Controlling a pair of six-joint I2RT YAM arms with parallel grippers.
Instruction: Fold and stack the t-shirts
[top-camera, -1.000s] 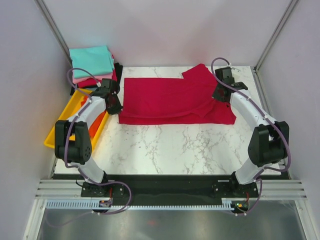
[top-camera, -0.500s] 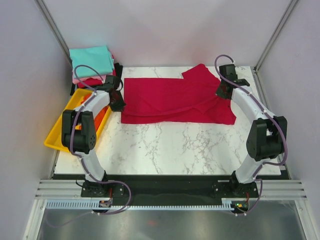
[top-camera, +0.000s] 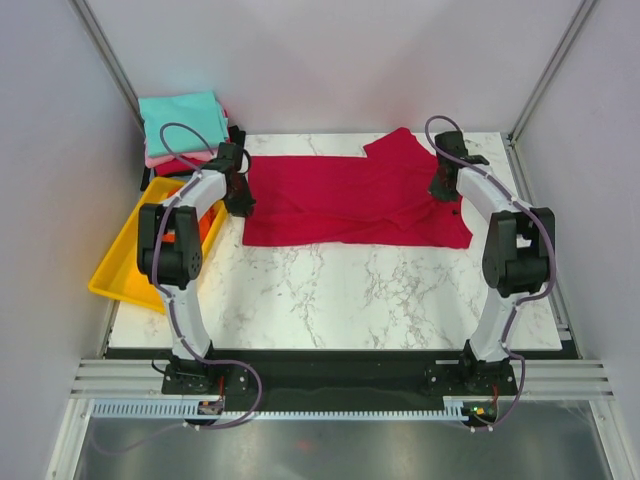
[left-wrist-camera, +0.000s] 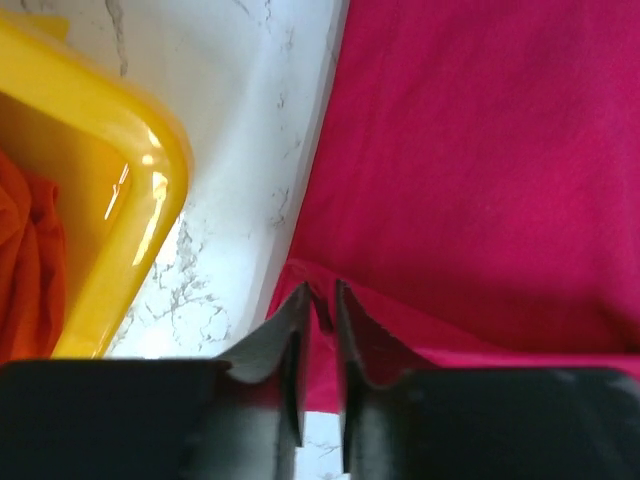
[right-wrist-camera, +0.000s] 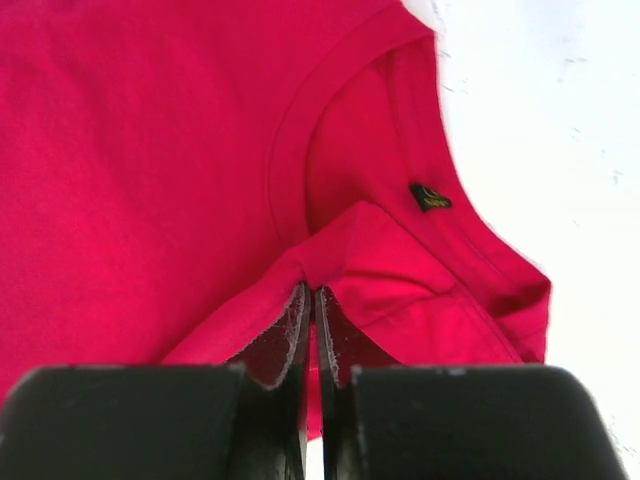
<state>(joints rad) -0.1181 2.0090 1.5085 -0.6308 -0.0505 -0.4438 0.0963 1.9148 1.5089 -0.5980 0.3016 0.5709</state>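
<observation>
Crimson t-shirt (top-camera: 340, 200) x1, nipped by L pincer (left-wrist-camera: 320, 295), R pincer (right-wrist-camera: 312, 295)

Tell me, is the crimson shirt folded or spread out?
Partly folded: the crimson shirt lies doubled into a long band, one sleeve sticking out.

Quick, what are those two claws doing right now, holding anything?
The left gripper: closed, pinching the edge of the red shirt.
The right gripper: closed, pinching a fold of the red shirt near its collar.
</observation>
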